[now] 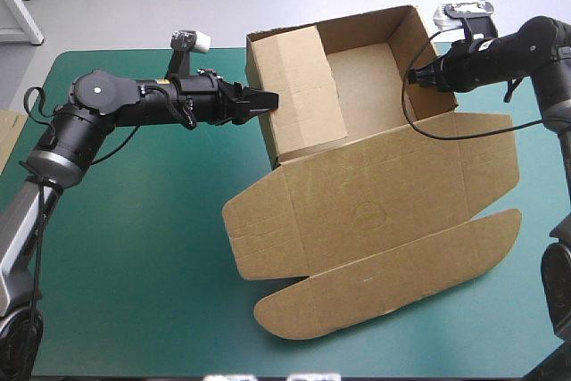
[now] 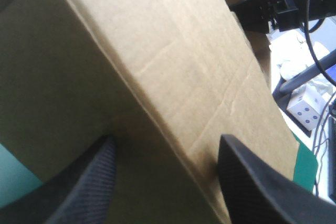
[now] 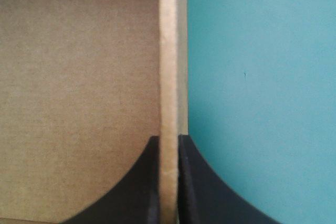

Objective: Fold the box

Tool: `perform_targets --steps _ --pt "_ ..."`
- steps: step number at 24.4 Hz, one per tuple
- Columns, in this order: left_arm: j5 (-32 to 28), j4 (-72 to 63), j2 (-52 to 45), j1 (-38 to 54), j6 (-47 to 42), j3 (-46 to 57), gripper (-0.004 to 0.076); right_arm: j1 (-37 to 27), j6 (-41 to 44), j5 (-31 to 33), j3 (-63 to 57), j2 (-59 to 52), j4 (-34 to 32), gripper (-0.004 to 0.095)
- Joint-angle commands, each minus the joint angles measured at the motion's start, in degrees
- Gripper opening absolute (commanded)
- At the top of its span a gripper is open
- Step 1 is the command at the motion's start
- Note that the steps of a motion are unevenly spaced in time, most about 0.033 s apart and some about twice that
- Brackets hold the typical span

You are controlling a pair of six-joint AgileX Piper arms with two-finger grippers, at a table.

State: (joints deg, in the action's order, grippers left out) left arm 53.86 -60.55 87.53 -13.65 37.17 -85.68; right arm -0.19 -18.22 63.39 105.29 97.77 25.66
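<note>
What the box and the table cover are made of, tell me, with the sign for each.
The box: brown board, matte, likely corrugated; its cut edge, clamped in the right pincer, looks thick and pale, and pressed creases cross the lid. The cover: teal-green, smooth, even, no weave showing; a mat or sheet, which one the look leaves open.

Left arm [image 1: 116,100] and right arm [image 1: 513,46]: black, round-jointed, grey lower down, with black fin-shaped jaws.

Right pincer [image 1: 414,77] tips perhaps behind box [image 1: 375,211] wall, spare board [image 1: 7,136] cut off
</note>
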Motion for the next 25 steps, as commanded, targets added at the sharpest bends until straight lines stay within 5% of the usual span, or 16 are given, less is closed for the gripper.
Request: perform_targets --steps 1,19,25 --pt "-1.2 3.4 -1.7 -0.8 -4.8 -4.0 0.0417 1.5 4.2 -2.1 1.8 -2.8 3.8 -0.0008" --pt "-2.4 32.3 3.8 -5.6 -23.4 -6.7 0.0402 6.1 11.1 -2.7 1.8 -1.1 3.8 -0.0005" --pt "8.1 51.0 7.8 -10.3 -33.5 -14.6 0.0367 7.0 15.6 -3.0 1.8 0.0 0.0 -0.0005"
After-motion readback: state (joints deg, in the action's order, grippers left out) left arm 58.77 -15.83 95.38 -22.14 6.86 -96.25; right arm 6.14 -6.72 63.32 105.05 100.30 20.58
